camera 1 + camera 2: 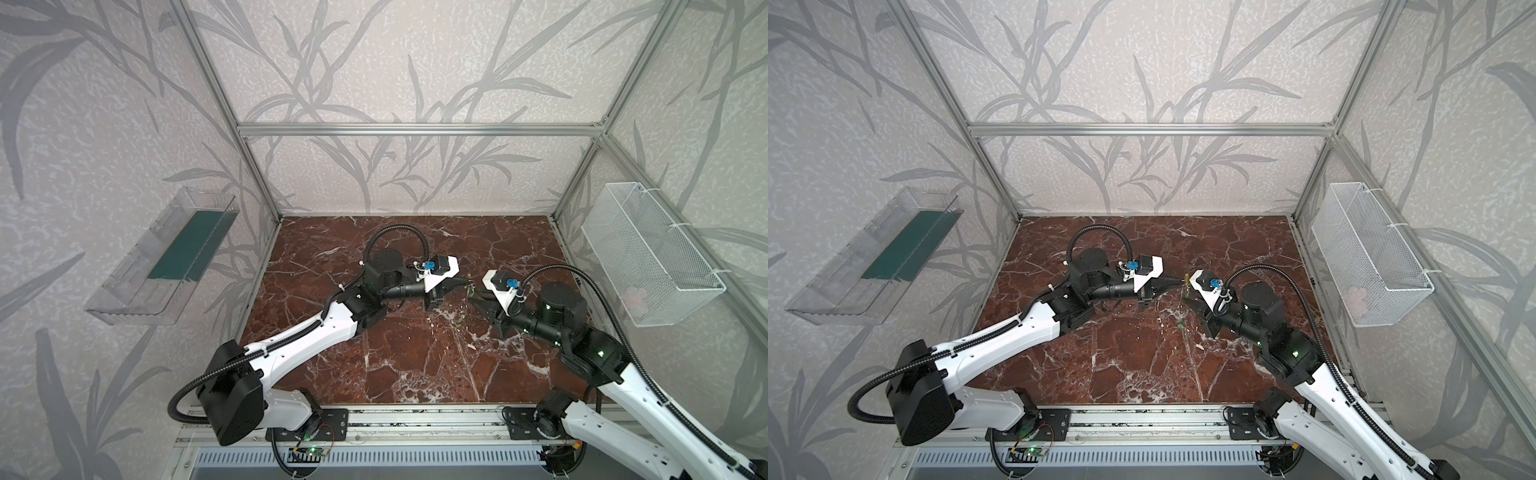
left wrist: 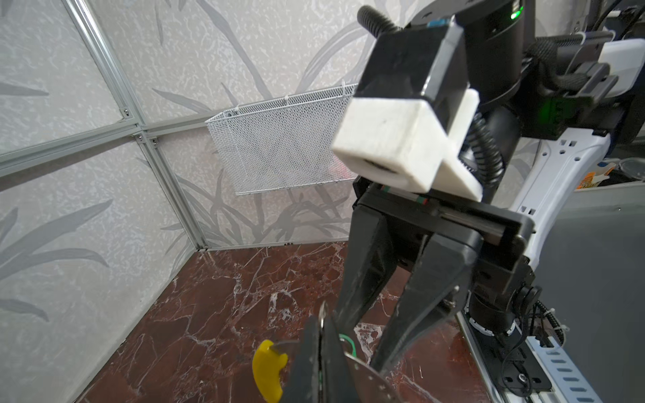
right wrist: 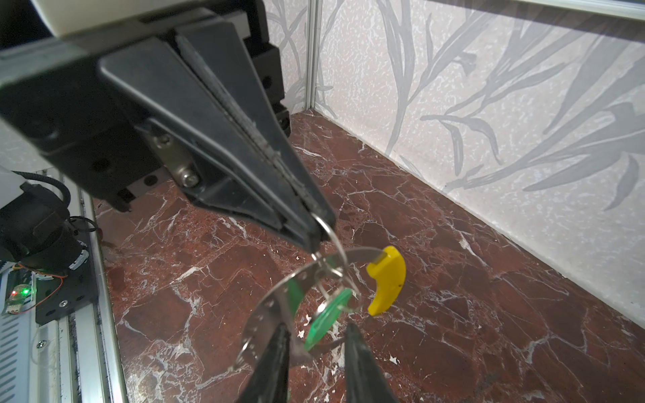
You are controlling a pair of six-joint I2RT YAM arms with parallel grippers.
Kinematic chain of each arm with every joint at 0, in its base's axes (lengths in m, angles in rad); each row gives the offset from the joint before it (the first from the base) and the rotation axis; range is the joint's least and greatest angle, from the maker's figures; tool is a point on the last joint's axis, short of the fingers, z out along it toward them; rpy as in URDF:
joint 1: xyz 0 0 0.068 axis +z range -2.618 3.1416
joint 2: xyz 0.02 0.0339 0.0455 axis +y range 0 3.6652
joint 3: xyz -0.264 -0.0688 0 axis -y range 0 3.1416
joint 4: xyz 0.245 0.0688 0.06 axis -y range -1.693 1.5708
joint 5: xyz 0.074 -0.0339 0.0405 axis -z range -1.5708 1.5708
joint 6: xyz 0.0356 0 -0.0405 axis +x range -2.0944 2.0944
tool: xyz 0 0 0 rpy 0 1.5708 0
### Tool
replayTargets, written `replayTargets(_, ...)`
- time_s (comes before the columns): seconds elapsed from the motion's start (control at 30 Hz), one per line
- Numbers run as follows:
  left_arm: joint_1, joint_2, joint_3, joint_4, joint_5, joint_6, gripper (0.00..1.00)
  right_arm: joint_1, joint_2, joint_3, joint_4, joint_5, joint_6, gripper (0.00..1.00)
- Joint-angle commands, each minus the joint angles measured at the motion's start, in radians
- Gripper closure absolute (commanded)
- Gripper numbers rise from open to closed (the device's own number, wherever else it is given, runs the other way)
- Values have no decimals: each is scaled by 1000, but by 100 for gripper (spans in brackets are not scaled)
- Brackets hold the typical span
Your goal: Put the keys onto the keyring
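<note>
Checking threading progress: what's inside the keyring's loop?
In the right wrist view, a green tag and thin wire rings show inside the keyring, a second green strip beside its band. The right pincer covers the loop's lower edge; no key blades show.

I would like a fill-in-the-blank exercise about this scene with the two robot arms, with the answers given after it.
The curved plastic sleeve on the large flat grey perforated metal ring is ___. The oblong plastic key tag is ___. The left gripper is ___ on a thin wire loop.
Missing words: yellow; green; shut.
</note>
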Motion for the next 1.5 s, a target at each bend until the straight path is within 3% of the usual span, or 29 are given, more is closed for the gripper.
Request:
replayTargets(0.0, 5, -24, -13, 124, 30, -77, 100, -4, 1, 4, 58, 18, 10, 74)
replayTargets(0.2, 6, -18, -20, 150, 38, -100, 100, -3, -6, 8, 66, 48, 4, 80)
replayTargets(0.5, 5, 13, -42, 292, 27, -184, 100, -3, -2, 2, 74, 3, -27, 100)
replayTargets(0.87, 15, 44, -70, 418, 35, -255, 100, -1, 32, 10, 65, -41, -60, 100)
replayTargets(1.1, 39, 47, -73, 422, 88, -278, 100, -2, -59, 15, -24, 41, -113, 78)
replayTargets(1.3, 44, 36, -55, 324, 156, -229, 100, -3, -144, 16, -23, 60, -119, 75)
replayTargets(1.47, 44, 38, -45, 303, 203, -223, 100, -3, -110, 33, 40, -11, -81, 75)
